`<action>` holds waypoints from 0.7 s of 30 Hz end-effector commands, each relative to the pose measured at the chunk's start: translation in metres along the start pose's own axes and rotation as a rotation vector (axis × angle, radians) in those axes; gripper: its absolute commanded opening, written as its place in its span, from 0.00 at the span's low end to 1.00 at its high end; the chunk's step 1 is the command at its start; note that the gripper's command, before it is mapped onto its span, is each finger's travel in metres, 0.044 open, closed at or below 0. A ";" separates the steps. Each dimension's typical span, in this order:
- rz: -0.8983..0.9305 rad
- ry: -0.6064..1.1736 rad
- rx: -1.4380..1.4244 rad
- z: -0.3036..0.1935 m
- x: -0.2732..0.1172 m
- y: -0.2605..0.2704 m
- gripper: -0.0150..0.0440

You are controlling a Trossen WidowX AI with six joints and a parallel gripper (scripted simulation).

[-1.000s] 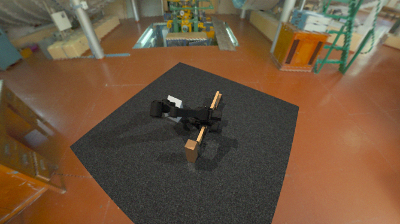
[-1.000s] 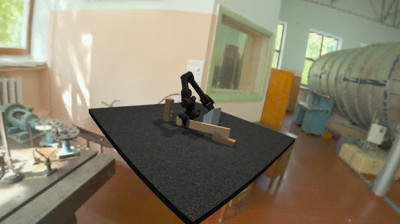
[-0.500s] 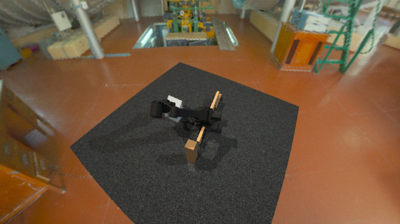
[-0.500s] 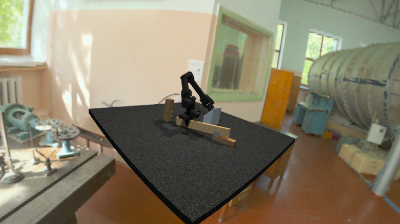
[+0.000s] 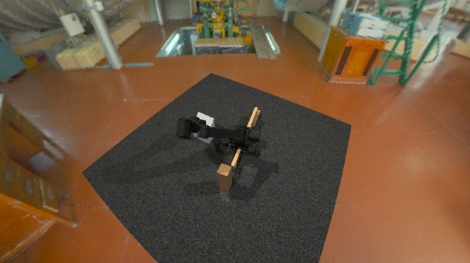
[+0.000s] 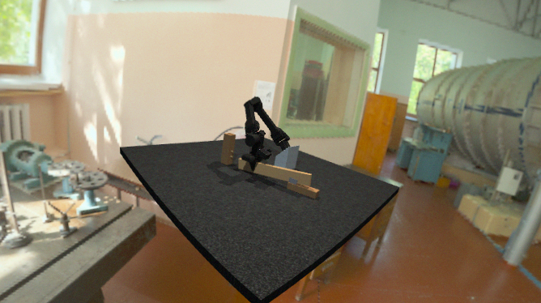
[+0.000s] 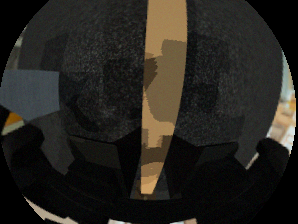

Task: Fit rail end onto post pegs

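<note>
The wooden rail [image 5: 236, 158] [image 6: 279, 172] [image 7: 167, 27] runs from near the post to the low footboard block [image 6: 303, 191], its far end at the small bluish bracket [image 6: 292, 181]. The post [image 5: 225, 178] [image 6: 227, 150] stands upright, with small pegs on its rail side. In the exterior view a narrow gap shows between post and rail end; whether that end touches the table is unclear. My gripper [image 6: 252, 165] [image 7: 151, 129] points down and is shut on the rail near its post end, one finger on each side. The holes in the rail end are hidden.
A pale grey upright panel [image 5: 205, 119] [image 6: 288, 156] [image 7: 30, 92] stands on the arm's side of the rail. The arm reaches over it in the top view. The dark table top [image 5: 281, 180] [image 6: 243, 240] has its edges well away from the rail.
</note>
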State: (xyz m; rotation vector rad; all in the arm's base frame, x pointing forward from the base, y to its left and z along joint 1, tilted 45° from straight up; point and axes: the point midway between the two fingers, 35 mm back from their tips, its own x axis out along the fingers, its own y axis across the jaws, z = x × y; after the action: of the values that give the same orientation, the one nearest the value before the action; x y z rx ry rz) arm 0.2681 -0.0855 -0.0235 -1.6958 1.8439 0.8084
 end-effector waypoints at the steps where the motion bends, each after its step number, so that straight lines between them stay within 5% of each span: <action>1: -0.001 0.004 -0.001 0.000 -0.001 0.000 0.25; 21: -0.001 0.003 -0.001 0.000 -0.011 -0.002 0.25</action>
State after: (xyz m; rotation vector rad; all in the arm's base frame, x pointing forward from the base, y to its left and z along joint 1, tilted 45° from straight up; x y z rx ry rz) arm 0.2671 -0.0823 -0.0191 -1.6949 1.8623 0.8028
